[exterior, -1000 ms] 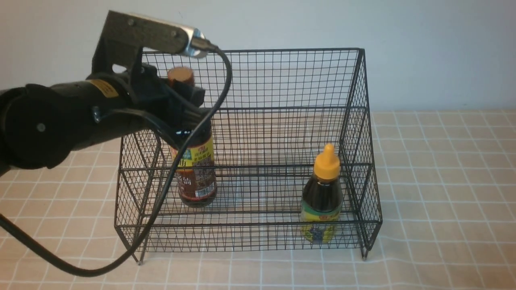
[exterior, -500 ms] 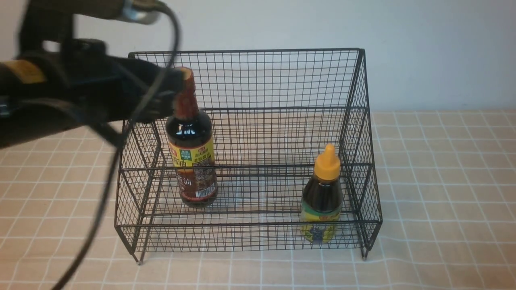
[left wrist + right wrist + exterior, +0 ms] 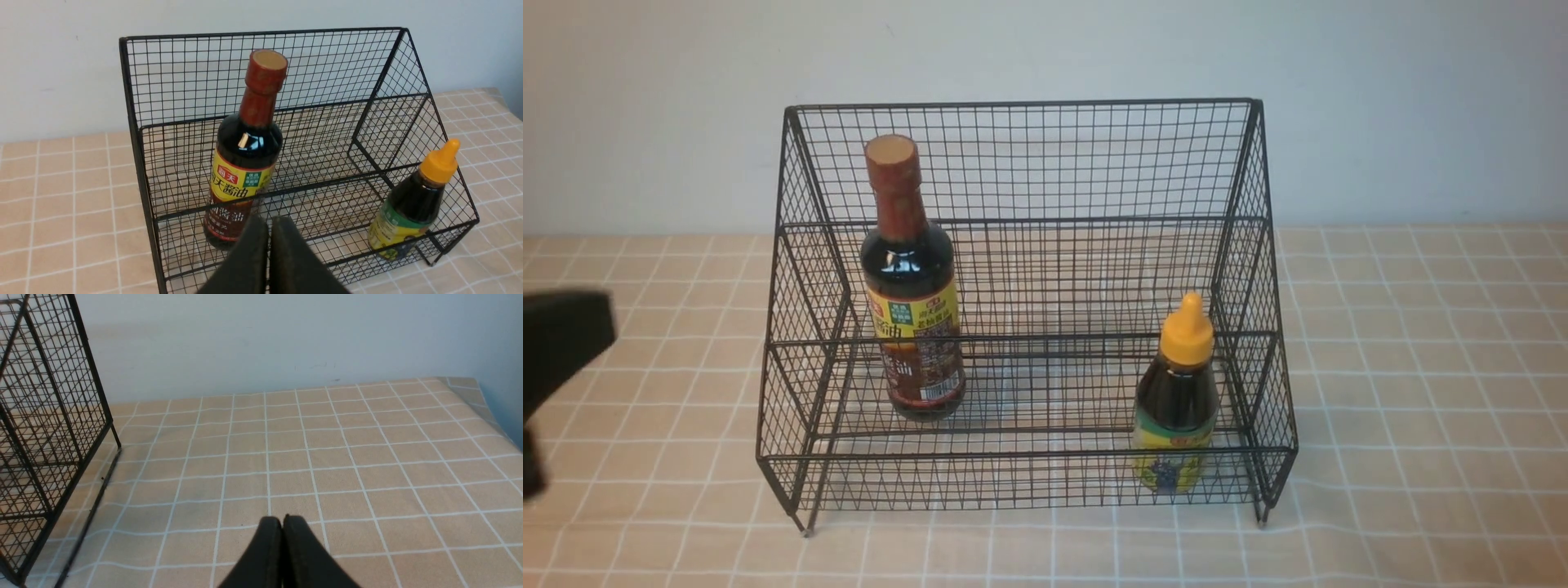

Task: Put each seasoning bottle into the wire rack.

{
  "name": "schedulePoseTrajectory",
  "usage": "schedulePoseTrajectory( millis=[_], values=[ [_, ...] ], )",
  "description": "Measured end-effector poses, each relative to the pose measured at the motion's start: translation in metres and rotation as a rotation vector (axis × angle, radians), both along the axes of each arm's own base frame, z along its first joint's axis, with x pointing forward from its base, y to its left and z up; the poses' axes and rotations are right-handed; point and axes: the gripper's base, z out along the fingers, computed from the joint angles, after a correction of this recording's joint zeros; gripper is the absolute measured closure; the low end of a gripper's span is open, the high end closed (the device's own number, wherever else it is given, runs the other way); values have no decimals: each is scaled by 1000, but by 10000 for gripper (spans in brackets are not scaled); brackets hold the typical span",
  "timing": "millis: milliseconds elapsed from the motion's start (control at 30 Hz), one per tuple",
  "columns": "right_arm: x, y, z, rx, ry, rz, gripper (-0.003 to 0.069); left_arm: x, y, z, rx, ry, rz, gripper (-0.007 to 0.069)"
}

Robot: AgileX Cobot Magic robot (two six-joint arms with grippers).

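Note:
The black wire rack [image 3: 1021, 104] stands mid-table. Upright in its back tier, behind the middle rail at the left, is the tall seasoning bottle [image 3: 911, 278] with its brown-red cap. At the right end of the front tier stands the short seasoning bottle [image 3: 1176, 400] with an orange-yellow nozzle. Both bottles stand free. My left gripper [image 3: 269, 222] is shut and empty, hovering in front of the rack [image 3: 261, 33]. Only a dark blur of the left arm [image 3: 556, 343] shows at the front view's left edge. My right gripper [image 3: 282, 520] is shut and empty over the tablecloth.
A beige checked tablecloth [image 3: 1421, 367] covers the table, with a plain wall behind. In the right wrist view the rack's right side [image 3: 94, 375] stands well away from my right gripper. The table's far right corner [image 3: 470, 384] drops off.
My left gripper has let go of the tall bottle's neck, drawn back to the left almost out of the front view, and shut. Both bottles stay put.

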Motion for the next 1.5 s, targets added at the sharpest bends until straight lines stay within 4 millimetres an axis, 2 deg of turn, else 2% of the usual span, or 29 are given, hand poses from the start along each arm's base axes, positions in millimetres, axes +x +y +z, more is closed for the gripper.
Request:
schedulePoseTrajectory(
  millis=[133, 300, 500, 667, 833, 900, 1033, 1067, 1133, 1200, 1500],
  values=[
    [0, 0, 0, 0, 0, 0, 669, -26, 5, -7, 2, -33, -11, 631],
    [0, 0, 0, 0, 0, 0, 669, -41, 8, -8, 12, -56, -20, 631],
    [0, 0, 0, 0, 0, 0, 669, -42, 9, -9, 68, -77, -22, 631],
    [0, 0, 0, 0, 0, 0, 669, -32, 15, -25, 139, -133, 40, 631],
    [0, 0, 0, 0, 0, 0, 669, -30, 24, -80, 193, -219, 156, 631],
    [0, 0, 0, 0, 0, 0, 669, -30, 26, -108, 200, -237, 194, 631],
    [0, 0, 0, 0, 0, 0, 669, -28, 29, -165, 232, -171, 236, 631],
    [0, 0, 0, 0, 0, 0, 669, -28, 29, -167, 235, -163, 238, 631],
    [0, 0, 0, 0, 0, 0, 669, -26, 30, -194, 256, -97, 248, 631],
    [0, 0, 0, 0, 1, 0, 669, -26, 30, -199, 263, -77, 253, 631],
    [0, 0, 0, 0, 1, 0, 669, -26, 31, -199, 264, -77, 257, 631]
  ],
)
